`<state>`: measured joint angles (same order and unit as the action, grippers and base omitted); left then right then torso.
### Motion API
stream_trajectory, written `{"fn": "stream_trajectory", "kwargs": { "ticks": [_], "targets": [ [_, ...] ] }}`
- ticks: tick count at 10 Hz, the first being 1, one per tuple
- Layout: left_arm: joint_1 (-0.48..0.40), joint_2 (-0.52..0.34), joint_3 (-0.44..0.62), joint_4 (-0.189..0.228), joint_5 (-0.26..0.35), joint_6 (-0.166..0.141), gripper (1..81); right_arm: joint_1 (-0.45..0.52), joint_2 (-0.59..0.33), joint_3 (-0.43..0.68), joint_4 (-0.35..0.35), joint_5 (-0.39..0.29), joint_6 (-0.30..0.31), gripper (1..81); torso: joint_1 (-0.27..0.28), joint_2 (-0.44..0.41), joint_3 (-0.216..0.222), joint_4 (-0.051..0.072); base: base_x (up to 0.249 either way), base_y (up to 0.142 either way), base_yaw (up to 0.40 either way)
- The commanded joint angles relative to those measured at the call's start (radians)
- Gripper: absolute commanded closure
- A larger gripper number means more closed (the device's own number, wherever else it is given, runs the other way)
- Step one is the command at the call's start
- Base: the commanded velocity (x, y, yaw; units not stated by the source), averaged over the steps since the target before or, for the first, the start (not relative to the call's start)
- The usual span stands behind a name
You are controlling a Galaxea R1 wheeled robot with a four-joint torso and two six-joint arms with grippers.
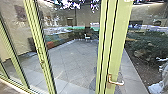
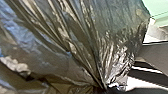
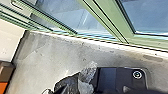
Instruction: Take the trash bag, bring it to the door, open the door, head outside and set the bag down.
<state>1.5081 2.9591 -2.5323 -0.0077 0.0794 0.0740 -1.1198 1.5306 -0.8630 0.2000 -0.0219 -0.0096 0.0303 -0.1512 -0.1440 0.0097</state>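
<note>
Black, glossy plastic at left: trash bag (image 2: pixel 62 45) at the robot's side, bunched at the neck and, by the tight gather of its pleats, clenched there in the left pincer (image 2: pixel 103 87). Judged step: carrying as good as done, door next to be dealt with. Called for now, by the look of it: a steady hold on the bag, a careful approach, then pressure on the lever with the free arm, without snagging plastic on frame or handle. As for pointing, pleats fanning out from the pinched neck towards the full body; long axis from neck to body, probably close to upright if hanging freely, though impossible to confirm. Farther along, green frame posts (image 1: pixel 38 47), and behind the glass a paved yard (image 1: pixel 72 60) with a white chair (image 1: pixel 87 37) at its far side. Right of centre, green door edge (image 1: pixel 117 37), apparently closed, with metal handle (image 1: pixel 116 82) low on it, lever pointing right. Close under the frames, bare grey floor (image 3: pixel 52 52). Beyond the glass at far right, dark shrubs (image 1: pixel 150 42). On the right pincer, cannot tell whether released or clenched.
</note>
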Motion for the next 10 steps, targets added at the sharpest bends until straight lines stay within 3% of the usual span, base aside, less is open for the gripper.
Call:
{"fn": "stream_trajectory", "kwargs": {
  "ticks": [1, 2, 4, 10],
  "targets": [
    [-0.049, 0.011, 0.009, -0.008, 0.068, -0.003, 81.1, 0.258, -0.084, 0.001, 0.099, -0.175, 0.003, 1.0, 0.000, 0.000, 0.000, 0.000, 0.000, 0.000, 0.000],
    [-0.050, 0.011, 0.009, -0.006, 0.068, -0.003, 81.1, 0.332, -0.079, -0.017, 0.131, -0.248, 0.005, 1.0, 0.000, 0.000, 0.000, 0.000, 0.000, 0.000, 0.000],
    [-0.050, 0.012, 0.009, -0.008, 0.066, -0.005, 81.1, 0.442, -0.076, -0.033, 0.144, -0.323, 0.026, 1.0, 0.000, 0.000, 0.000, 0.000, 0.000, 0.000, 0.000],
    [-0.050, 0.032, -0.037, -0.009, 0.068, -0.005, 81.1, 0.706, 0.019, -0.125, 0.130, -0.512, 0.197, 1.0, 0.000, 0.000, 0.000, 0.000, 0.000, 0.000, 0.000]
  ]
}}
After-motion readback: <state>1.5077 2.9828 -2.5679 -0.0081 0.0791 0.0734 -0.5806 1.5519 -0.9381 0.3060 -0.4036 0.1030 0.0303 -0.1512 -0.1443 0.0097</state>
